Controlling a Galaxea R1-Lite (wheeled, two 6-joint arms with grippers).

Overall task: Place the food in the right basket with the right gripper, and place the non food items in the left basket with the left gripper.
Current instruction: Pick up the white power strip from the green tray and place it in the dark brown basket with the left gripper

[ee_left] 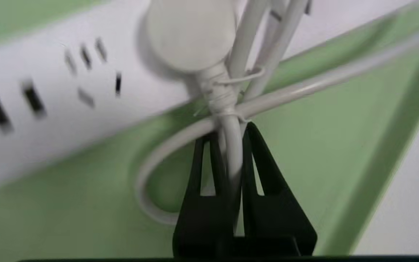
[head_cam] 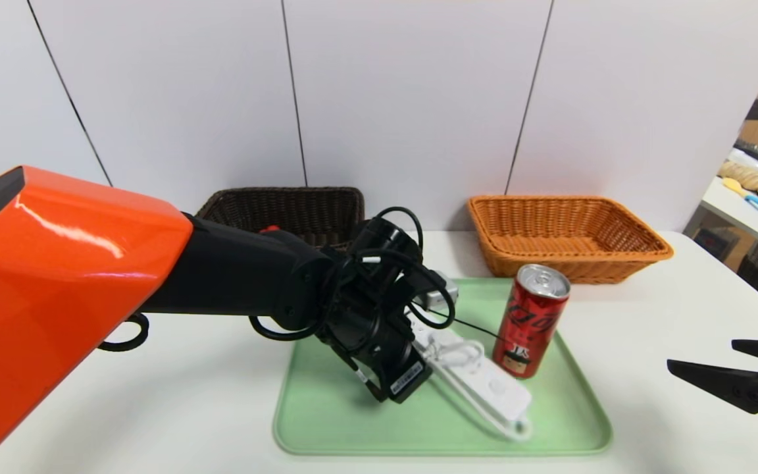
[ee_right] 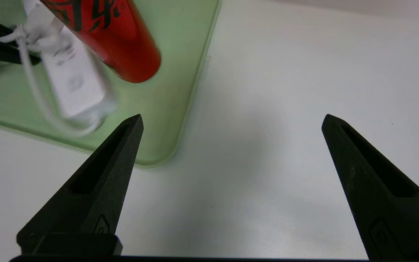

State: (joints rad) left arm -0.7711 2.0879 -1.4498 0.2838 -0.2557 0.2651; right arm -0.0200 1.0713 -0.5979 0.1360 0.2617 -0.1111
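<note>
Left hand is centre frame in the head view, over the green tray, fingers pressed together on the white cord of the power strip. In the left wrist view the cord runs straight between the two black fingers. The strip lies diagonally on the tray, lower centre of the head view.

Red can stands on the tray just right of the strip, tilted, silver top up.

Dark brown basket sits upper centre-left on the white surface, partly hidden by the left arm; a bit of red shows at its front rim, can't tell what it is. Orange basket is upper right, behind the can.

Right hand hangs at the lower right edge of the head view, off the tray, fingers spread wide, nothing between them.
</note>
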